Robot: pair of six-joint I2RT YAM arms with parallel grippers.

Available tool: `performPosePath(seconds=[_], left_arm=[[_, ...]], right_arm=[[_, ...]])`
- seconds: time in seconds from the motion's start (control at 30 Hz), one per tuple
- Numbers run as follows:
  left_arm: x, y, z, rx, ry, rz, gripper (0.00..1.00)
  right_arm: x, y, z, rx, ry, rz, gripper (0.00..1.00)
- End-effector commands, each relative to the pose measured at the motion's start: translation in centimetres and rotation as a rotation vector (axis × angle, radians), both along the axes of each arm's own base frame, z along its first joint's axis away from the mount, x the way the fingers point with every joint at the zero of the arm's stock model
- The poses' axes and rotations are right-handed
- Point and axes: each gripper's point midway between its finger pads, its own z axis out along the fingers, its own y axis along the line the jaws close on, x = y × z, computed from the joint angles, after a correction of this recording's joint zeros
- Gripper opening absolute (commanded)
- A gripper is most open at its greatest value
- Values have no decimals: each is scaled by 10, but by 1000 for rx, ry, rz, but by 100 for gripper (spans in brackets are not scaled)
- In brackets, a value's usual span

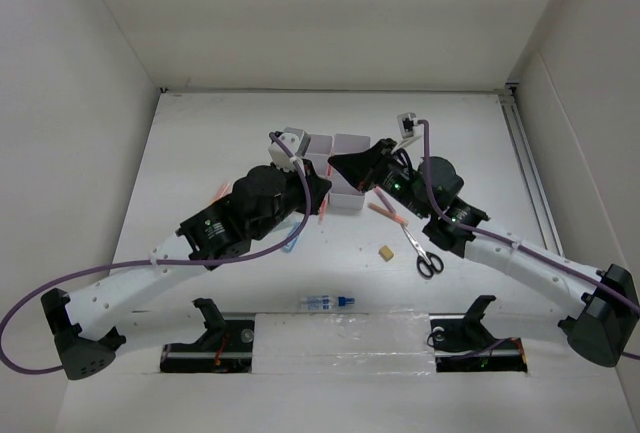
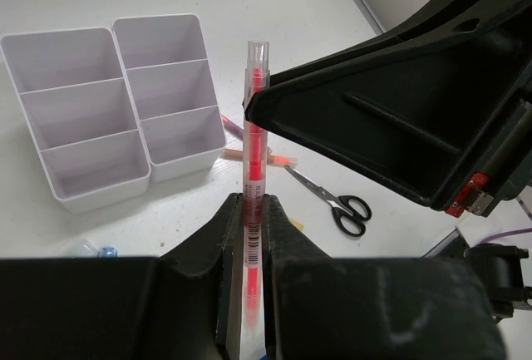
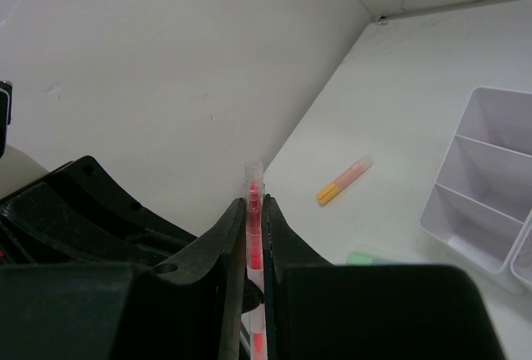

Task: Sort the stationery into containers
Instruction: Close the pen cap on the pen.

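Observation:
A thin pink-red pen [image 2: 253, 127] with a clear cap is clamped in both grippers at once. My left gripper [image 2: 252, 202] is shut on its barcoded lower barrel. My right gripper [image 3: 253, 204] is shut on the same pen [image 3: 253, 187] near its cap. In the top view the two grippers meet at mid-table [image 1: 338, 168], above the white six-compartment organizer [image 1: 350, 141], whose compartments show empty [image 2: 116, 102]. Black-handled scissors [image 1: 425, 253], a tan eraser cube [image 1: 384, 251] and a clear blue-capped bottle [image 1: 328, 301] lie on the table.
More pens lie loose: one beside the scissors [image 1: 390, 215], one left of the left arm [image 1: 218, 191], an orange-pink one [image 3: 345, 180]. A light green marker [image 3: 370, 258] pokes out by the right jaws. A small blue tube [image 1: 292, 248] lies under the left arm. White walls enclose the table.

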Motion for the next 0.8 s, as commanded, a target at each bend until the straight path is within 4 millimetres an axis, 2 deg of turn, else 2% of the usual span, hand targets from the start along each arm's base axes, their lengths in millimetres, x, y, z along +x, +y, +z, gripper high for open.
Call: performPosePath(seconds=[0.0,0.77], left_arm=[[18,12,47,-127,-117,107,0],[18,18,52,-125,-129,124,0]], right_arm=[[-31,20,-13,-53,23,150,0],[-38,25,-24,-74,41,187,0]])
